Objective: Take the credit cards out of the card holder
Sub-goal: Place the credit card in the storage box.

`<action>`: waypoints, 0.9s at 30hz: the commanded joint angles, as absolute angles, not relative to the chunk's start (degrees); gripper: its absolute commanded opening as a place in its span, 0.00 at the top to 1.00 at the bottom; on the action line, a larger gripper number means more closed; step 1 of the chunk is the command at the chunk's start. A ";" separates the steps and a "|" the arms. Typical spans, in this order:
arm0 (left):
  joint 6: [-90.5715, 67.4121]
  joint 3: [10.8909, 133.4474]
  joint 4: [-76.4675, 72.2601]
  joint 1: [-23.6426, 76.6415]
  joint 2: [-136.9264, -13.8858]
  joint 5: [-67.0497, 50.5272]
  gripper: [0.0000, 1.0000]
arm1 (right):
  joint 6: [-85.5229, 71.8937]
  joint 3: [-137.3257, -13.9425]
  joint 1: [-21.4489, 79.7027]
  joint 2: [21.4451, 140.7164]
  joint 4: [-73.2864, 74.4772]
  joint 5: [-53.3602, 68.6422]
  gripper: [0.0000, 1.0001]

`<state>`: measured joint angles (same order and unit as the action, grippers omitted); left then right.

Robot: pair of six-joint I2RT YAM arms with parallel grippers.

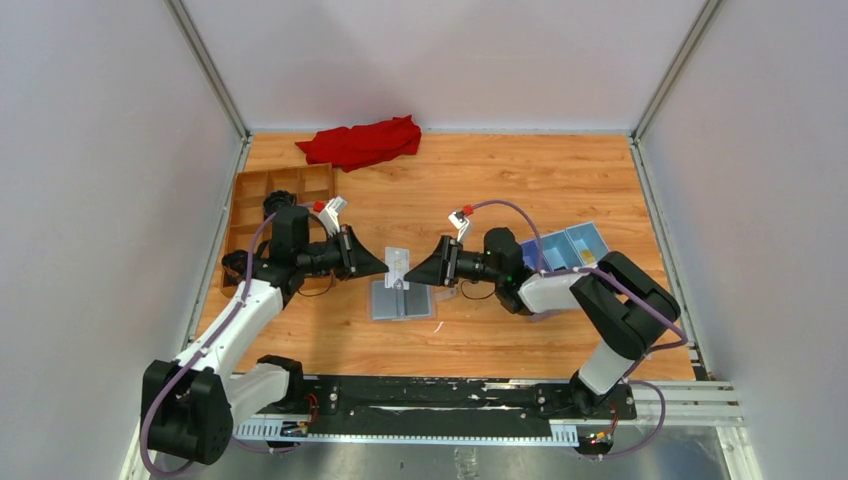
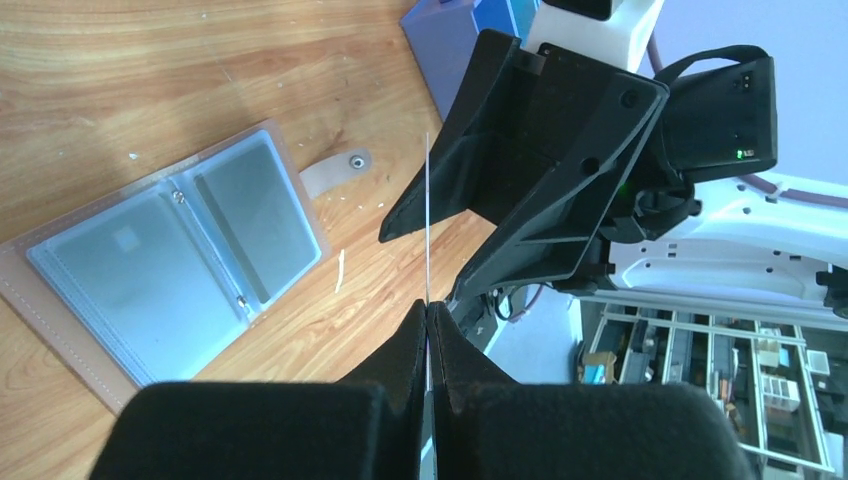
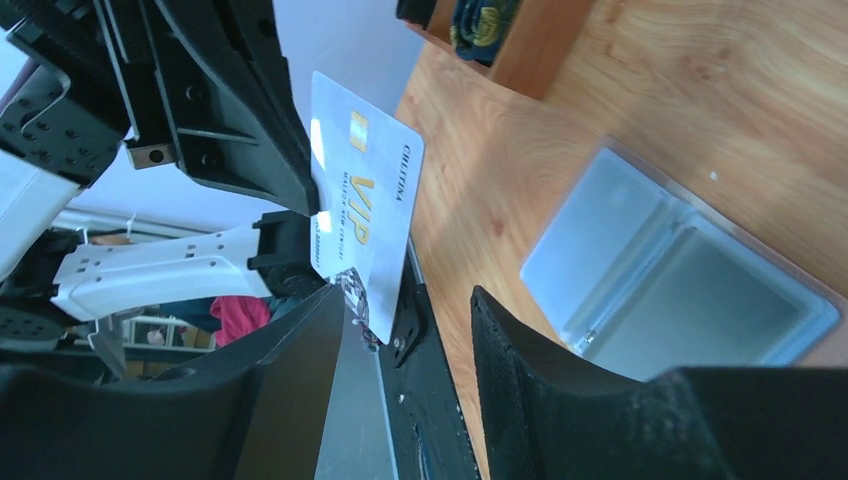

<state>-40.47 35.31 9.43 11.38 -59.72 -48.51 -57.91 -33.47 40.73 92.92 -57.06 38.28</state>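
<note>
The left gripper point(image 2: 428, 308) is clamped tight on one edge of a card point(image 3: 365, 200) and holds it upright in the air. From the left wrist the card shows only as a thin white line rising from between the fingers. The right gripper point(image 3: 405, 292) faces it tip to tip, its fingers half open. From the right wrist the card's lower corner shows in the gap between those fingers, and whether either one touches it cannot be told.

The table point(image 1: 520, 190) is orange-brown wood grain. A brown tray point(image 1: 256, 186) of compartments sits at its left edge, beside the left arm. A red cloth point(image 1: 362, 142) lies crumpled at the far edge. A blue box point(image 1: 555, 250), open with two compartments, lies at the right, partly behind the right arm.

The holder point(image 2: 170, 270) lies opened flat on the wood just below the meeting grippers, on the side nearer the arms' bases. It has a tan rim and pale grey-blue sleeves side by side, and a tan strap point(image 2: 335, 172) with a snap sticks out from one side. What its sleeves hold cannot be told.

The card is pale, with a gold chip and gold "VIP" lettering on the face turned to the right wrist. It hangs clear of the holder.
</note>
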 commanded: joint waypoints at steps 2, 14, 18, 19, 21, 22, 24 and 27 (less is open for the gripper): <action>-42.19 35.68 8.35 11.07 -59.58 -51.00 1.00 | -64.74 -35.85 40.21 96.93 -70.95 43.73 0.49; -42.45 35.34 8.17 11.07 -60.25 -50.62 1.00 | -68.98 -38.06 41.20 100.41 -78.25 44.59 0.75; -42.33 35.96 8.56 11.07 -60.41 -50.05 1.00 | -66.39 -38.83 41.36 97.48 -72.76 45.14 0.99; -42.05 36.32 9.05 11.07 -60.51 -49.96 1.00 | -65.50 -38.78 41.36 96.54 -71.39 45.12 1.00; -40.72 37.48 10.79 11.07 -60.55 -49.28 0.85 | -63.06 -38.60 41.25 93.99 -66.32 45.02 1.00; -40.10 38.04 11.73 11.07 -60.39 -48.85 0.77 | -60.99 -38.70 41.15 92.45 -62.28 44.96 1.00; -39.03 38.83 13.16 11.07 -60.06 -48.25 0.64 | -55.43 -39.12 40.67 88.16 -51.78 44.33 1.00; -38.23 39.55 14.54 11.07 -60.01 -47.41 0.55 | -42.06 -40.71 39.48 79.15 -28.58 39.55 1.00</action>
